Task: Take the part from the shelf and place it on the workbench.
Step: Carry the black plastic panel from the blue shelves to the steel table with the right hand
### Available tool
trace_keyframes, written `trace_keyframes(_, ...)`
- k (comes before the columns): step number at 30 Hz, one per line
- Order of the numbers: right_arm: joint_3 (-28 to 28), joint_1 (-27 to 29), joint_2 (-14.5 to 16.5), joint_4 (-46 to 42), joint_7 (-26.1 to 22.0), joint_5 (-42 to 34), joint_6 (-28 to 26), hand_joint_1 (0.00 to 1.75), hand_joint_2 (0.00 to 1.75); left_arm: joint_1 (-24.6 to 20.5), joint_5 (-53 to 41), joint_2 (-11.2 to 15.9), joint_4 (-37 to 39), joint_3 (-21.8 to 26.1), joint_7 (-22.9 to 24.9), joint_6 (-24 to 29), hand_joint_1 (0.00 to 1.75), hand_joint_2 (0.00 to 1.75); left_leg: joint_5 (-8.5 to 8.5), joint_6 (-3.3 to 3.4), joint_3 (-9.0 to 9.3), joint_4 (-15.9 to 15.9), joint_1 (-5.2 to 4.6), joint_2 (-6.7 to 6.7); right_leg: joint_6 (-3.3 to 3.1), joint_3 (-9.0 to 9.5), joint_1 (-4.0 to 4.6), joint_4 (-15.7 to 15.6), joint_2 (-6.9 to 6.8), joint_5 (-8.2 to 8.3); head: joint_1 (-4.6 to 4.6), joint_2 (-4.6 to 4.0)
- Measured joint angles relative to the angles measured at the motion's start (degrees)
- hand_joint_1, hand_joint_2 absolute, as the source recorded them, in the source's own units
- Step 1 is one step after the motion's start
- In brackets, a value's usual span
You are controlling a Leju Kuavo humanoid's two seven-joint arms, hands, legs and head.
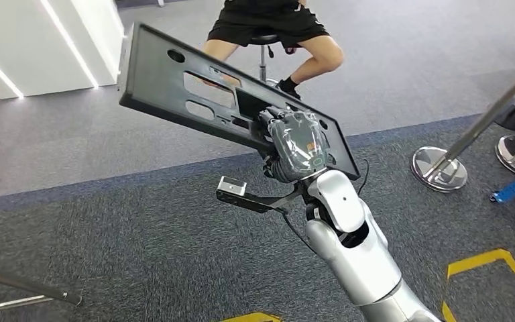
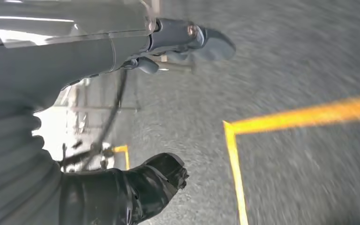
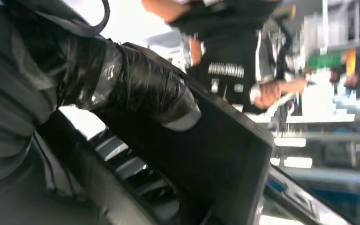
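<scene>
Right hand (image 1: 296, 144), wrapped in clear film, grips the middle part of a long black plastic panel (image 1: 194, 87) with cut-out openings, holding it tilted in the air above grey carpet (image 1: 107, 235). In the right wrist view, its fingers (image 3: 140, 89) close over the panel's edge. Left hand (image 2: 136, 187) hangs above yellow floor tape (image 2: 234, 159), thumb and fingers apart, holding nothing. A seated person (image 1: 268, 27) is beyond the panel.

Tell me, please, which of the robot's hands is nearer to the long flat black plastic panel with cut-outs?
Right. The right hand grips the long flat black plastic panel, holding it above the carpet. The left hand is apart from it, over the floor's yellow tape line.
</scene>
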Motion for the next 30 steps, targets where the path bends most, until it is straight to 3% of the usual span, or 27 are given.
trace_keyframes(1,0.34,0.26,-0.16,0.29,0.21,-0.10,0.08,1.75,1.75,0.21,-0.35,0.02,-0.65,0.29,0.01,0.60,0.00,1.75,-0.37,-0.09,-0.69,1.69,0.01,0.29,0.00,-0.10,0.04,0.06,-0.97,-0.04,0.01,0.00)
trace_keyframes(2,0.63,0.52,-0.33,0.46,0.35,-0.18,0.19,1.75,1.75,0.43,-0.65,0.02,-1.02,0.48,0.00,1.33,0.00,1.75,0.22,-0.12,-0.30,1.36,0.00,0.49,0.05,-0.16,0.05,0.13,-1.88,-0.11,0.01,0.00)
trace_keyframes(3,0.92,0.73,-0.49,0.54,0.47,-0.23,0.32,1.75,1.75,0.63,-0.96,-0.01,-1.21,0.63,-0.02,2.05,0.00,1.75,1.75,-0.07,1.41,-1.36,0.00,0.87,0.15,-0.19,0.05,0.24,-2.80,-0.23,0.01,0.00)
trace_keyframes(6,1.53,1.00,-0.86,0.48,0.79,-0.39,0.52,1.75,1.75,0.64,-1.55,-0.14,-1.27,0.87,-0.17,3.62,0.00,1.75,5.26,0.69,7.76,-12.22,-0.40,4.04,0.83,-0.09,0.51,0.71,-5.12,-0.85,0.07,0.00)
trace_keyframes(7,1.68,1.08,-0.98,0.39,0.86,-0.45,0.54,1.75,1.75,0.60,-1.66,-0.15,-1.27,0.95,-0.23,4.07,0.00,1.75,5.36,1.05,8.41,-13.50,-0.59,4.59,1.09,-0.04,0.70,0.80,-5.69,-0.98,0.10,0.00)
trace_keyframes(9,1.95,1.36,-1.21,0.13,0.91,-0.54,0.58,1.75,1.75,0.64,-1.90,-0.13,-1.25,1.19,-0.31,4.94,0.00,1.75,5.50,1.69,8.27,-13.73,-0.74,3.63,1.60,0.17,0.84,0.74,-6.71,-1.05,0.16,0.00)
trace_keyframes(10,2.09,1.52,-1.35,-0.07,0.90,-0.56,0.57,1.75,1.75,0.69,-2.01,-0.15,-1.22,1.28,-0.33,5.30,0.00,1.75,5.66,1.98,8.28,-13.93,-0.64,3.03,1.96,0.25,0.68,0.90,-6.27,-1.27,0.16,0.00)
trace_keyframes(12,2.30,2.00,-1.75,-0.55,0.77,-0.58,0.50,1.75,1.75,0.57,-2.28,-0.20,-1.14,1.36,-0.40,5.98,0.00,1.75,6.01,2.64,8.39,-14.39,-0.35,1.92,2.57,-0.63,0.28,3.33,-3.15,-3.22,0.17,0.01)
trace_keyframes(14,2.43,2.96,-2.47,-0.86,0.61,-0.60,0.39,1.75,1.75,0.30,-2.67,-0.28,-1.05,1.36,-0.46,6.57,0.00,1.75,6.20,3.05,8.34,-14.51,-0.29,0.67,2.89,-3.69,0.02,10.02,0.19,-6.95,0.18,0.01)
trace_keyframes(16,2.50,4.26,-3.22,-0.95,0.58,-0.61,0.32,1.75,1.75,0.16,-3.06,-0.37,-0.90,1.36,-0.48,7.00,0.00,1.75,6.25,3.19,8.18,-14.38,-0.37,-0.95,2.92,-6.77,0.00,16.22,0.99,-9.00,0.17,0.00)
trace_keyframes(17,2.53,4.80,-3.50,-1.02,0.60,-0.61,0.30,1.75,1.75,0.16,-3.18,-0.39,-0.81,1.36,-0.49,7.14,0.00,1.75,6.26,3.20,8.12,-14.25,-0.40,-1.81,2.83,-7.18,0.01,16.78,1.11,-8.45,0.18,0.00)
trace_keyframes(18,2.57,5.14,-3.68,-1.15,0.61,-0.61,0.28,1.75,1.75,0.17,-3.28,-0.42,-0.73,1.36,-0.48,7.24,0.00,1.75,6.26,3.19,8.08,-14.09,-0.43,-2.65,2.65,-6.43,0.01,14.93,1.33,-6.78,0.18,0.00)
trace_keyframes(19,2.59,5.32,-3.82,-1.36,0.63,-0.61,0.27,1.75,1.75,0.16,-3.37,-0.45,-0.66,1.36,-0.48,7.31,0.00,1.75,6.25,3.18,8.06,-13.94,-0.45,-3.48,2.36,-4.80,0.02,11.28,2.00,-4.44,0.18,0.00)
trace_keyframes(21,2.61,5.45,-4.10,-1.89,0.63,-0.60,0.20,1.75,1.75,0.04,-3.63,-0.61,-0.47,1.36,-0.48,7.48,0.00,1.75,6.34,2.92,7.91,-13.75,-0.46,-4.93,1.76,-1.57,-0.01,4.09,4.51,-1.30,0.17,0.00)
trace_keyframes(23,2.68,5.66,-4.34,-2.48,0.64,-0.56,0.12,1.75,1.75,0.01,-3.92,-0.75,-0.20,1.36,-0.48,7.72,0.00,1.75,6.62,2.27,7.52,-13.78,-0.23,-6.17,1.49,-0.51,0.14,1.46,5.52,-0.77,0.19,0.00)
trace_keyframes(25,2.78,5.82,-4.39,-3.17,0.80,-0.37,0.07,1.75,1.75,0.20,-4.07,-0.81,0.13,1.36,-0.49,7.85,0.00,1.75,6.92,1.53,7.18,-13.98,-0.06,-6.96,1.23,-0.28,0.16,0.81,4.09,-0.34,0.20,0.00)
trace_keyframes(27,2.85,5.85,-4.33,-3.77,0.94,-0.11,0.00,1.75,1.75,0.24,-4.12,-0.83,0.36,1.37,-0.50,7.85,0.00,1.75,5.77,1.09,6.29,-12.34,-0.27,-4.52,0.67,0.25,-0.11,-0.23,2.58,0.21,0.12,0.00)
trace_keyframes(29,2.86,6.00,-4.32,-4.10,0.93,0.01,-0.11,1.75,1.75,0.03,-4.12,-0.73,0.42,1.37,-0.52,7.87,0.00,1.75,2.31,0.70,3.42,-6.22,-0.35,-0.90,0.31,0.52,-0.13,-0.72,0.92,0.41,0.05,0.00)
trace_keyframes(30,2.87,6.15,-4.32,-4.19,0.93,0.03,-0.16,1.75,1.75,-0.07,-4.12,-0.69,0.46,1.37,-0.55,7.88,0.00,1.75,0.54,0.44,1.57,-2.32,-0.24,-0.07,0.24,0.50,-0.07,-0.70,0.02,0.37,0.03,0.00)
